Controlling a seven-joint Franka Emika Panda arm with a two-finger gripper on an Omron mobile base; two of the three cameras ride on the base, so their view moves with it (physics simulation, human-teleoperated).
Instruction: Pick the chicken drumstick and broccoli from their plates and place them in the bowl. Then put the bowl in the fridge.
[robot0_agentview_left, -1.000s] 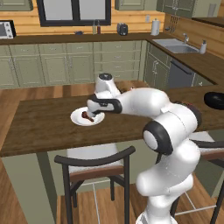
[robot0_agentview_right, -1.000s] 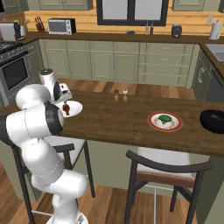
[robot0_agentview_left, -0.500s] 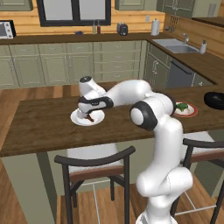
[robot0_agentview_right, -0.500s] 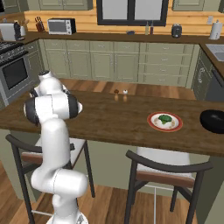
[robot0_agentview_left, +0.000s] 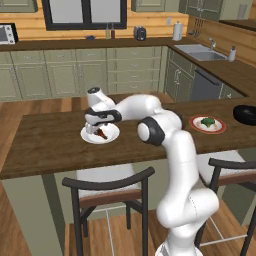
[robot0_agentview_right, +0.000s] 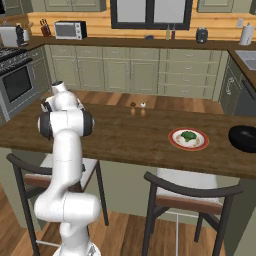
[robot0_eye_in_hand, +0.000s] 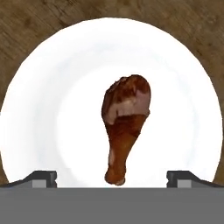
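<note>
Chicken drumstick: reddish-brown, thick end up, thin bone end down in hand view; lies flat near centre of white plate.
White plate: round, plain, on tabletop.
Broccoli: small green floret, sits mid red-rimmed plate, well apart from white plate along tabletop.
Bowl: glossy black, deep, upright, just beyond red-rimmed plate near tabletop end.

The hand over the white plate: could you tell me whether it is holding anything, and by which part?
Nothing is held. The hand hangs open above the chicken drumstick, which lies on the white plate; its fingertips stand wide of the thin bone end.
</note>
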